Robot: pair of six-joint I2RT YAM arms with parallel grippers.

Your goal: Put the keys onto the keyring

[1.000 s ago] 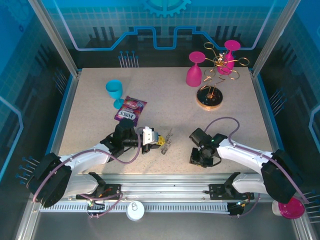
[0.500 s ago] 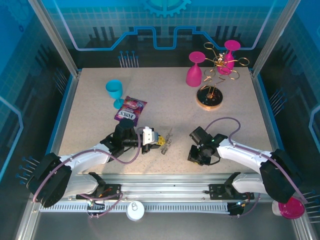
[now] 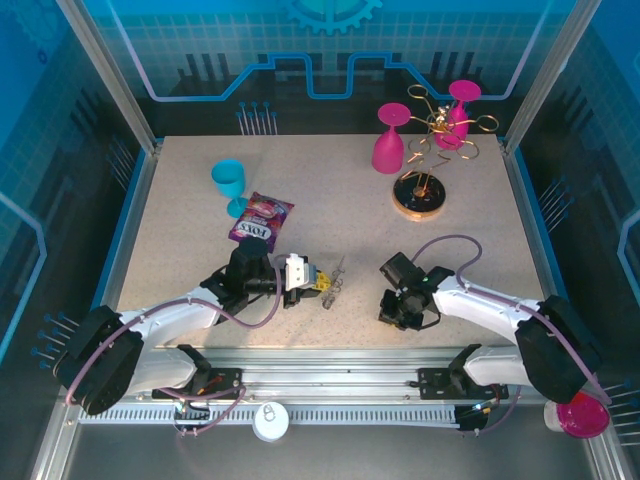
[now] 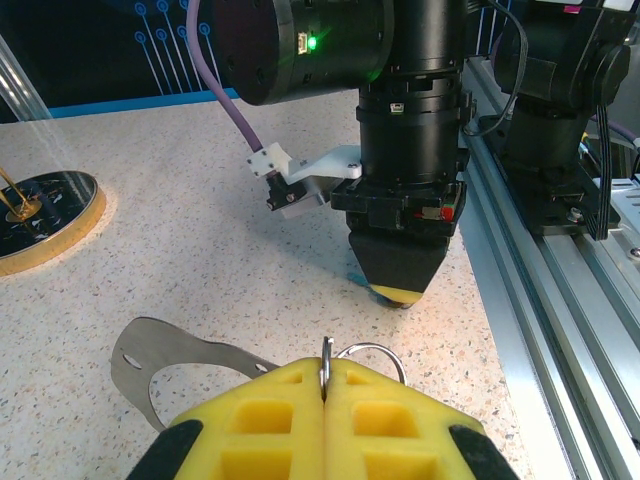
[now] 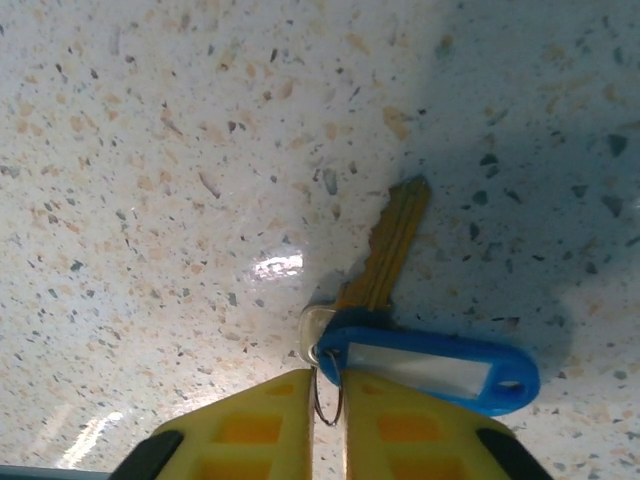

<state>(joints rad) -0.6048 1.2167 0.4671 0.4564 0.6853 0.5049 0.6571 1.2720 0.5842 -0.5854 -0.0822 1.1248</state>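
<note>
Left end effector (image 4: 327, 368) has its yellow pads pressed together on the thin silvery metal keyring (image 4: 370, 347), which stands on edge between them, near 6 o'clock of the speckled worktop (image 4: 200, 250) in the top view. Your right end effector (image 5: 328, 390), toward 5 o'clock, looks pinched on the small wire ring (image 5: 326, 400) that joins the brass-coloured key (image 5: 388, 250) to its blue plastic tag (image 5: 430, 368). Key and tag lie flat on the worktop, and in the wrist view the blade points to 1 o'clock.

You are early in the job. The keyring is in hand, this key is only being taken up, and no key looks threaded yet. Lifting the key, bringing it across and threading it are all left.

Against the earlier top frames, your right wrist has shifted only slightly over the key. The left arm has stayed put.
</note>
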